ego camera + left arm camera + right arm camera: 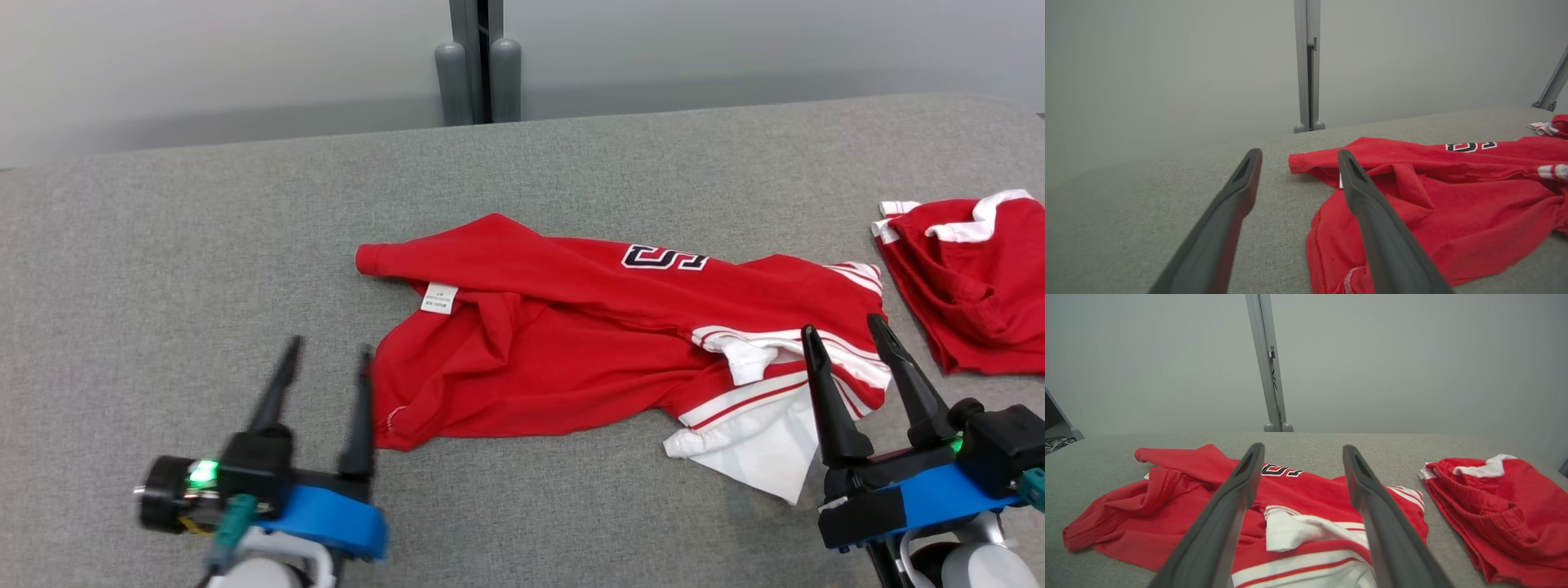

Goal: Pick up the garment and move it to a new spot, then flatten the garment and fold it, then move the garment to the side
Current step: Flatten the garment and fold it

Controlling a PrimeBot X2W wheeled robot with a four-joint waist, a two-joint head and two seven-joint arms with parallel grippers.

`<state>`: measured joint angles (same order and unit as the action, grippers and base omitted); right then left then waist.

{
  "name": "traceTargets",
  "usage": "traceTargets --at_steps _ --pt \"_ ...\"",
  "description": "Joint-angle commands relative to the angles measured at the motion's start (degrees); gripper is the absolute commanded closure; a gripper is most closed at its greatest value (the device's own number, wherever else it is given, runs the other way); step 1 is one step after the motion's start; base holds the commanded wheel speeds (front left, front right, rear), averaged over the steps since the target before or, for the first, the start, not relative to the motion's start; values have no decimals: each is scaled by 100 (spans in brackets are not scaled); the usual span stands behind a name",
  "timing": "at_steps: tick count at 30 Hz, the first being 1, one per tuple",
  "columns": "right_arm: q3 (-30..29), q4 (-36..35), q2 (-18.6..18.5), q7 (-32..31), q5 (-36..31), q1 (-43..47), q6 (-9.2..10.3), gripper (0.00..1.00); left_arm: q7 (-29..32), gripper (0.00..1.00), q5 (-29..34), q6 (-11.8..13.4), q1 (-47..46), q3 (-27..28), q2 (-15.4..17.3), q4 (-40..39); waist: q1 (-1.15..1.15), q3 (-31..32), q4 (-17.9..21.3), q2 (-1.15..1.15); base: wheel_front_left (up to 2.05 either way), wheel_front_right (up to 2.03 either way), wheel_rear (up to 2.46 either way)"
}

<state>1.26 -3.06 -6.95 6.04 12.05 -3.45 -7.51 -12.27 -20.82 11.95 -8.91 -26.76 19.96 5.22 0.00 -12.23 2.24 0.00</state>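
A red garment [571, 343] with white stripes, a white tag and dark lettering lies crumpled in the middle of the grey table [163, 269]. It also appears in the left wrist view [1453, 204] and the right wrist view [1310, 498]. My left gripper [326, 353] stands open just left of the garment's lower left hem, nothing between its fingers. My right gripper [845, 328] is open too, above the striped right end of the garment. Each wrist view looks along an open pair of fingers, left [1298, 155] and right [1302, 451].
A second red and white garment [971, 278] lies folded at the table's right edge, also in the right wrist view [1494, 506]. A grey post [478, 61] rises behind the table's far edge against a pale wall. Bare grey cloth stretches to the left.
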Motion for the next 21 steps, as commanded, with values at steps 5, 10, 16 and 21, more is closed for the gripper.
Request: traceTargets --at_steps 5,10,16,21 --pt "8 40 36 -50 -50 20 3 0 439 0 49 -339 -67 -599 -202 44 0 -93 -20 0 0 0 0" --pt "24 91 62 -56 -25 -26 3 0 739 0 -24 -555 -44 -928 -338 351 0 -173 -15 0 0 0 0" --pt "30 136 55 -20 12 -89 3 0 838 0 -111 -695 -226 -986 -346 880 0 -234 17 0 0 0 0" --pt "18 149 68 5 7 -119 3 0 843 0 -194 -847 -411 -983 -370 1313 0 -267 55 0 0 0 0"
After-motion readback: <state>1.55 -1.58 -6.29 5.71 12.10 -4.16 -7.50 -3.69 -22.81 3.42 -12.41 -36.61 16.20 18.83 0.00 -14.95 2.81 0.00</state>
